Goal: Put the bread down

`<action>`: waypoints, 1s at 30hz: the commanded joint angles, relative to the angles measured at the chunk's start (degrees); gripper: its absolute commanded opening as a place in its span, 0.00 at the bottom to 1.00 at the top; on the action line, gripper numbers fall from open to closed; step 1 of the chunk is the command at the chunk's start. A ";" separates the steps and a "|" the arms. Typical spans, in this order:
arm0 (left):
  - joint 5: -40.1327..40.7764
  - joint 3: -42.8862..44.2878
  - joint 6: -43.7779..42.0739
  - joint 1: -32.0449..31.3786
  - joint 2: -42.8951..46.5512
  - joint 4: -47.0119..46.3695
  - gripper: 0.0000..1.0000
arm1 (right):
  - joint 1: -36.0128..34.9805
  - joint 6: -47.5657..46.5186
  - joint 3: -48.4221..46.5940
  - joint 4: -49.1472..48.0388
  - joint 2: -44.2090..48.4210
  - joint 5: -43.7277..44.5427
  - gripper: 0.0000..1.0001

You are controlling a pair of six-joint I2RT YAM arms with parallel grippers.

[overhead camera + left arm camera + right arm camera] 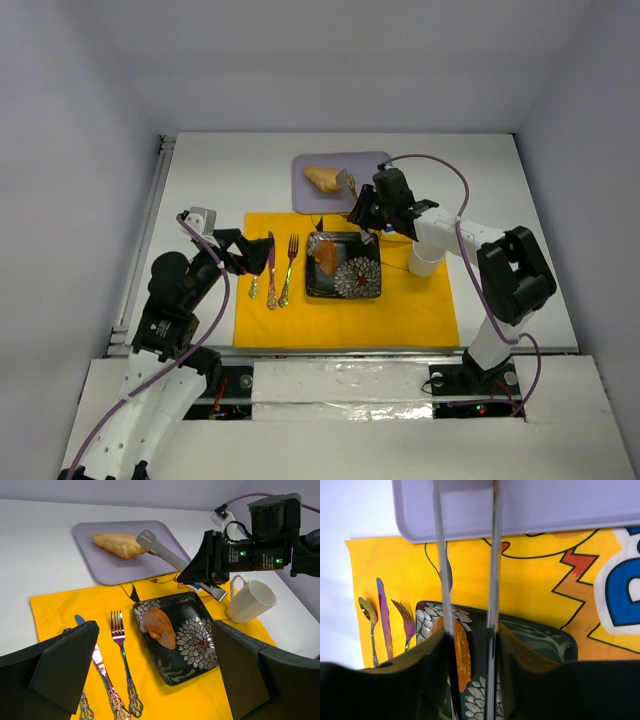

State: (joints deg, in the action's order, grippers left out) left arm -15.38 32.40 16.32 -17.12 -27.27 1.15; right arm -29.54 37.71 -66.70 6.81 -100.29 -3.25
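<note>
1. Bench (500, 200) – a yellow mat (420, 310) lies mid-width, its near side close to the near edge. A purple tray (365, 163) sits just beyond the mat, toward the far edge.
2. Tray bread (321, 177) – a pale wedge lying flat on the left half of the tray.
3. Plate bread (327, 257) – a browner piece on the left part of a black floral plate (350, 275), which rests on the mat.
4. Right gripper (365, 210) – jaws clenched on the handle end of metal tongs (165, 555), above the far edge of the plate. The tongs slope toward the far edge and over the tray. The two tong arms stand apart.
5. The tong tips are at the right end of the tray bread. Contact cannot be told.
6. Left gripper (252, 254) – jaws released wide, nothing between them, over the left part of the mat above the cutlery.
7. Cutlery lies on the mat left of the plate, in a row: spoon (254, 285), knife (270, 268), then fork (289, 268) nearest the plate.
8. White mug (425, 262) – upright on the mat, right of the plate.
</note>
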 commanded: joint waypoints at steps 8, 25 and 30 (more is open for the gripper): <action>-1.41 2.49 -0.67 1.04 -0.77 -2.20 0.96 | 0.27 -0.36 2.53 -5.32 7.99 2.01 0.18; -2.11 2.49 -0.32 1.04 -1.03 -2.55 0.96 | 0.27 -3.17 18.00 27.96 47.96 1.13 0.16; -1.50 2.49 -0.32 1.57 -0.77 -2.47 0.96 | -1.21 -1.86 18.01 35.38 54.49 -0.09 0.16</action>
State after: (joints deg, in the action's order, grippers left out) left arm -16.49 32.40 16.34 -16.01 -28.08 1.13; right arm -29.76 35.81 -47.88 36.86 -48.14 -2.85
